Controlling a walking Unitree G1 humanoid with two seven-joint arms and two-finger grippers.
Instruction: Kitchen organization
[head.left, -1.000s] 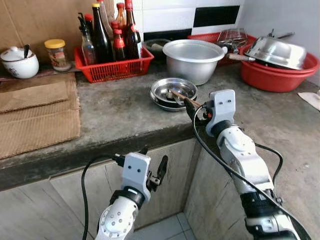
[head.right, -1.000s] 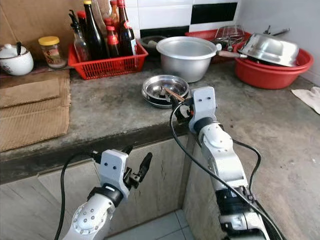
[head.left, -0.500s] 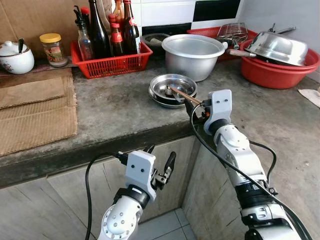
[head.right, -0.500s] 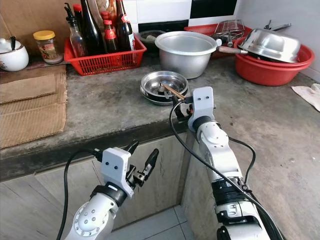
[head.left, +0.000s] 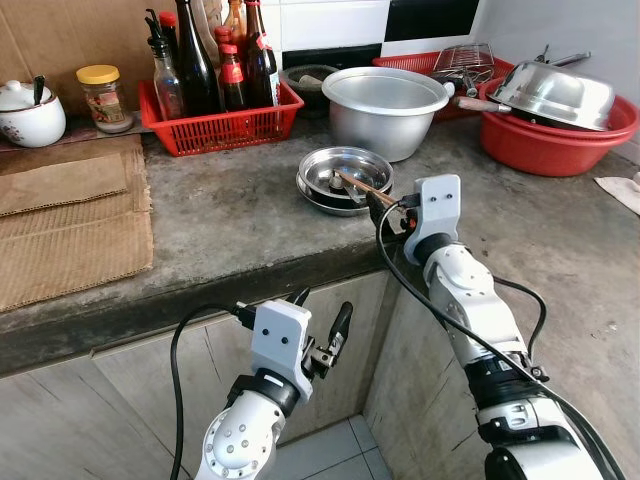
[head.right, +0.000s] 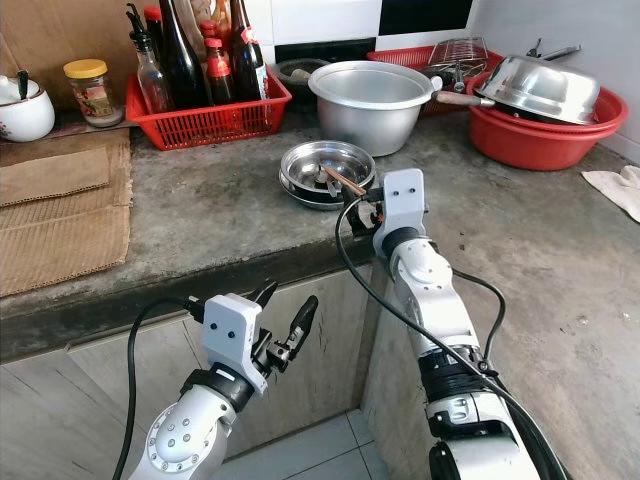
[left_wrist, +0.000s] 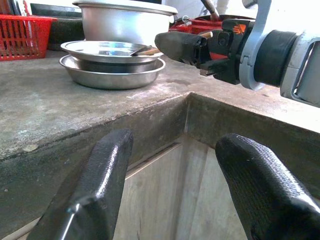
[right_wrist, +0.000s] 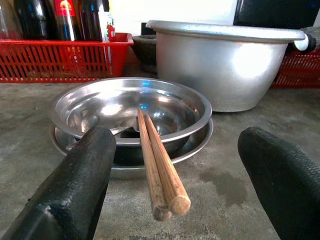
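On your far left sit the cardboard (head.left: 70, 225), the white pot (head.left: 30, 108) and the jar (head.left: 97, 95): nothing to do there. Next, the red basket (head.left: 225, 125) w/ bottles (head.left: 205, 55) at the back of the counter (head.left: 230, 215).

Your left gripper (head.left: 320, 325) hangs below the counter edge, in front of the cabinet, fingers (left_wrist: 100, 185) spread apart, holding nothing. Keep it parked there.

Centre now: stacked steel bowls (right_wrist: 130, 112) just in front of the big pot (head.left: 385, 105). The chopsticks (right_wrist: 157, 167) lie w/ their far ends down in the top bowl and their near ends sticking out over the rim toward your right gripper (head.left: 385, 210).

That gripper's at the counter edge, pointed at the bowls. Its fingers (right_wrist: 70, 185) stand wide apart either side of the chopstick ends, not touching them. So it looks like the pick isn't made yet.

To do it well, IMO: ease fwd a touch so the pads pass the tips, keep both sticks centred, then close slow. They lie side by side, so a skewed squeeze could roll one over the other or flick one out. Lift up and back gently, or the top bowl may shift.

Far right: red basin (head.left: 555, 145) w/ a steel lid (head.left: 555, 95), well clear.
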